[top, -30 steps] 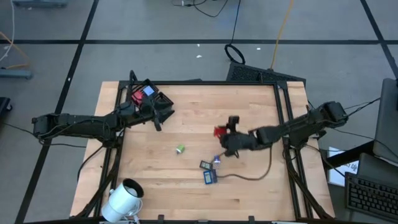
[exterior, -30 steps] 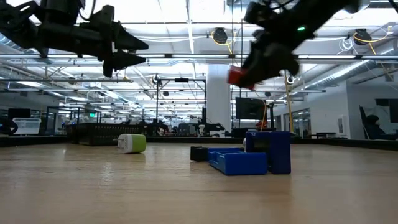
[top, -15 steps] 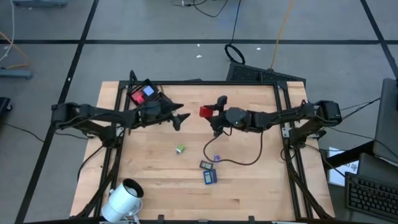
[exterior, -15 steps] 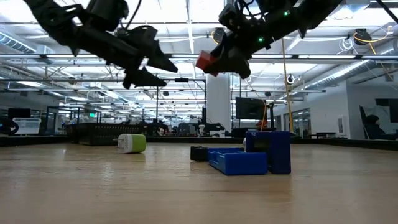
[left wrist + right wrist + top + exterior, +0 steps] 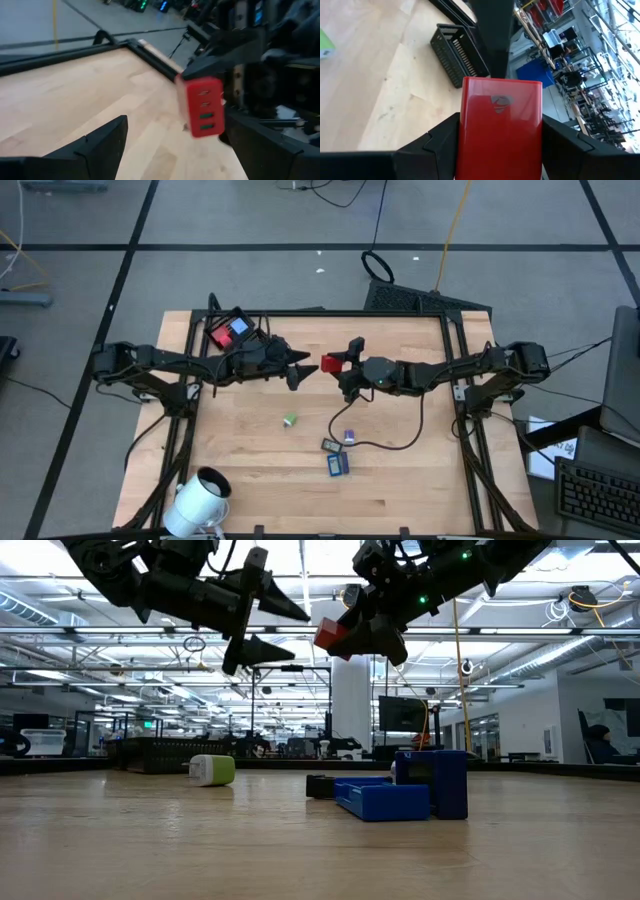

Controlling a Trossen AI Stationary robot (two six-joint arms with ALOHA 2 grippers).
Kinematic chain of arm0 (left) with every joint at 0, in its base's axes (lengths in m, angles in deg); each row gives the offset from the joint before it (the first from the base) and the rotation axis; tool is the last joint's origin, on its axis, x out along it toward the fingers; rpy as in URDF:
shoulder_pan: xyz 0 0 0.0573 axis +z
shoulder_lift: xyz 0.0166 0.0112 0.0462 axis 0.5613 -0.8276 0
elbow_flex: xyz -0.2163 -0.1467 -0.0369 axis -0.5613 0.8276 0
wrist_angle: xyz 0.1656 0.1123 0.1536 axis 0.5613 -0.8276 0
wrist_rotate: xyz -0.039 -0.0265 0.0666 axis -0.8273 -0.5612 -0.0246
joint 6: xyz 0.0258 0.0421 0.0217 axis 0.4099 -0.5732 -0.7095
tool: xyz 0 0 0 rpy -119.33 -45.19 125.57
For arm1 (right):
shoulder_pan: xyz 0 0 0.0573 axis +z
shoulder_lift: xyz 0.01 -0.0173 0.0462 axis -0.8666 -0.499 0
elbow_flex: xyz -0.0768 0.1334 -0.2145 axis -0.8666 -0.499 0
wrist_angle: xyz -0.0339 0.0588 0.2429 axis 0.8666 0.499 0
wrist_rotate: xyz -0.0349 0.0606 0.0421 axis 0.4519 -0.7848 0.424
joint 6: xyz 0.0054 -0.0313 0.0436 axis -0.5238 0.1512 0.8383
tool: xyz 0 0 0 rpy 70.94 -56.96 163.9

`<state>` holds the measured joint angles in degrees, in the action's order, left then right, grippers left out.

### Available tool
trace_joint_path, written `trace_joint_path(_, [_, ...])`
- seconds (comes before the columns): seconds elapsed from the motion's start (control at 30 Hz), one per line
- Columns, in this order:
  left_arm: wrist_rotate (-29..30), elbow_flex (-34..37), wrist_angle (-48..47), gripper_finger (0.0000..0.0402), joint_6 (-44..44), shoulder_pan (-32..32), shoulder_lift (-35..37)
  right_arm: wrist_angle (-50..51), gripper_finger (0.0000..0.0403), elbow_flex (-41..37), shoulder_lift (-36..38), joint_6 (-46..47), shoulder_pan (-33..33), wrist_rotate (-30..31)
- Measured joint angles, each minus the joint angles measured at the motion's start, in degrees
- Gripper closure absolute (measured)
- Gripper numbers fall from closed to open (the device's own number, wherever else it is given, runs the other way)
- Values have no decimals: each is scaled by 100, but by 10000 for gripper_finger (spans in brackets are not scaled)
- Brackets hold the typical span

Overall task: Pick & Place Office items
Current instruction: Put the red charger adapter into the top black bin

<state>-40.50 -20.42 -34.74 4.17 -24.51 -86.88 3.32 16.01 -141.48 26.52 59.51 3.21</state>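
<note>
Right gripper (image 5: 337,367): raised above the wooden table (image 5: 400,480), over its middle toward the far edge, clamped on a red rectangular item (image 5: 331,363) that juts out from between its two fingers; in the right wrist view the red item (image 5: 501,127) fills the gap between the dark fingers (image 5: 435,142), with an emblem on its upper face, and in the left wrist view its narrow end (image 5: 204,106) shows small markings. Left gripper (image 5: 298,367): in the air just beside the red item, on the side away from the right gripper, jaws spread wide and holding nothing, its tips pointed at the item and apart from it; in the low view the spread fingers (image 5: 270,625) stand level with the red item (image 5: 333,635). Black compartmented tray (image 5: 232,332): at the table's far left corner, well apart from the red item, with a red piece and a blue piece lying inside. Green-and-white bit (image 5: 290,420): on the table nearer the front than the red item, slightly to its left. Cluster of blue and dark flat items (image 5: 337,454): on the table nearer the front still, close together, a thin dark cable curling past them. Large white cylinder (image 5: 200,498): at the front left corner, farthest from the red item.
</note>
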Motion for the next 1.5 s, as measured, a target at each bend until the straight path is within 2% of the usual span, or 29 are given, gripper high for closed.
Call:
trace_joint_path(0.23, [198,-2,553,66,-275,-327,-130,3,191,2,0,233,125,-2])
trace_joint_path(0.43, [348,-69,1226,66,-434,-463,-646,4,191,2,0,240,185,9])
trace_joint_path(0.83, [320,-749,1041,66,-560,-450,-1368,7,190,2,0,379,233,20])
trace_joint_path(1.2, [320,-750,1037,66,-638,-446,-1379,14,190,2,0,385,233,24])
trace_joint_path(1.33, [320,-750,984,66,-1079,-438,-1328,275,190,4,0,488,246,315])
trace_joint_path(1.4, [314,-748,857,66,-1516,-424,-1184,471,190,4,0,773,255,488])
trace_joint_path(1.5, [324,-748,398,66,-2320,-353,-761,700,190,4,109,1325,251,422])
